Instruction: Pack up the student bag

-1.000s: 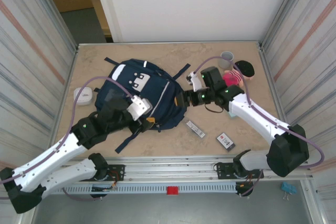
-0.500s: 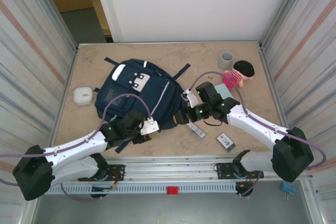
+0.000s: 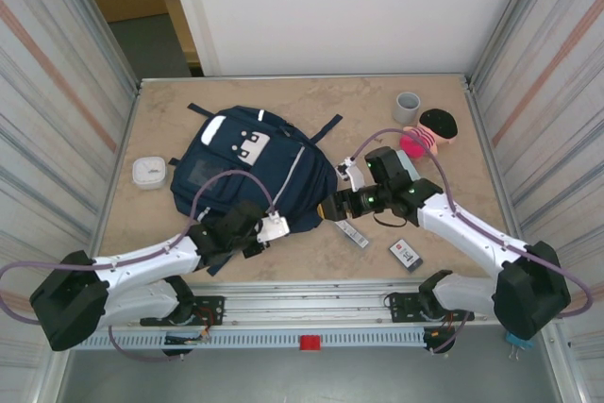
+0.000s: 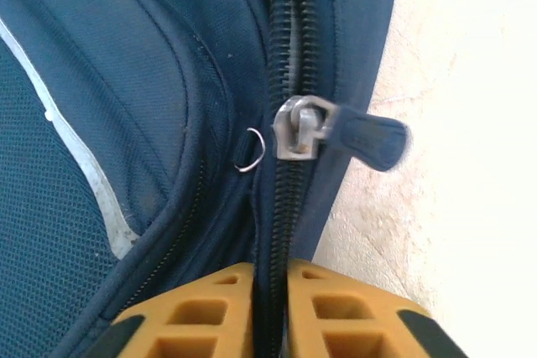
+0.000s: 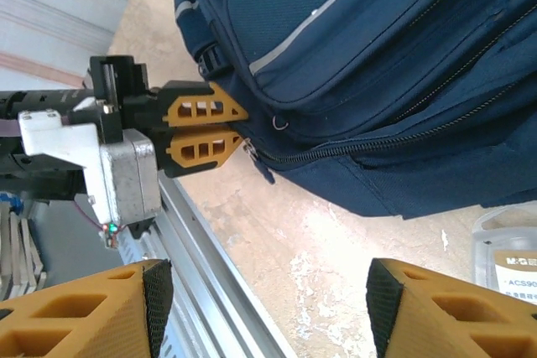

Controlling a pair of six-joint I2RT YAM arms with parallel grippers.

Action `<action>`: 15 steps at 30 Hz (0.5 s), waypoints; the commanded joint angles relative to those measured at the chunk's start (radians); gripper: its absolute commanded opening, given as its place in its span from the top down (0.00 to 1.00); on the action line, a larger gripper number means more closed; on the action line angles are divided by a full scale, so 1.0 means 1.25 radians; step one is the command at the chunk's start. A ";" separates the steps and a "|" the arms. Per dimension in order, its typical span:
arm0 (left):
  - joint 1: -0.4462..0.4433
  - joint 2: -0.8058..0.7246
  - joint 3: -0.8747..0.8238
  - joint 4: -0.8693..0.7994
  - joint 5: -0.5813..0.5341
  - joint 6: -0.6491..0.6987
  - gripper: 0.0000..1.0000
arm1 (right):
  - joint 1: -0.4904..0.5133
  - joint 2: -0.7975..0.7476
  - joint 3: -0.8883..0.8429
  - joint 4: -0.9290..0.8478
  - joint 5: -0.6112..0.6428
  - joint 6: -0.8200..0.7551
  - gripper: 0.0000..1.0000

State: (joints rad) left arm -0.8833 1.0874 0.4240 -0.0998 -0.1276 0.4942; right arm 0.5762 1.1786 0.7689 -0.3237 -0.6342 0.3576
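Note:
The student bag (image 3: 247,169) lies flat on the table, navy with white patches and pale stripes. My left gripper (image 3: 275,227) is at its near edge, shut on the fabric along the closed zipper line (image 4: 285,224). The orange fingers (image 4: 189,316) pinch that seam just below the metal slider (image 4: 298,128) and its navy pull tab (image 4: 375,142). In the right wrist view the bag (image 5: 377,48) lies ahead, and the left gripper (image 5: 226,127) grips its edge. My right gripper (image 3: 330,209) hovers open just right of the bag's near corner, nothing between its fingers (image 5: 80,312).
A clear plastic case (image 3: 351,231) lies near the right gripper, and a small card-like item (image 3: 406,253) lies further right. A grey cup (image 3: 408,106) and a doll (image 3: 429,129) sit at the back right. A white square box (image 3: 149,172) lies left of the bag. The table's metal front rail (image 5: 210,274) is close.
The left arm came down from over the bag to its near edge and shut on the zipper seam. The right gripper moved toward the near side of the bag.

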 commanded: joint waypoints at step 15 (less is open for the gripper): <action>-0.045 -0.057 0.022 0.206 0.131 -0.208 1.00 | -0.017 -0.197 -0.143 0.058 -0.116 0.021 0.35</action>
State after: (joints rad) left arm -0.9272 1.0222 0.4618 -0.0116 -0.0475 0.3161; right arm 0.5457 0.9642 0.6174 -0.2756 -0.7273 0.3630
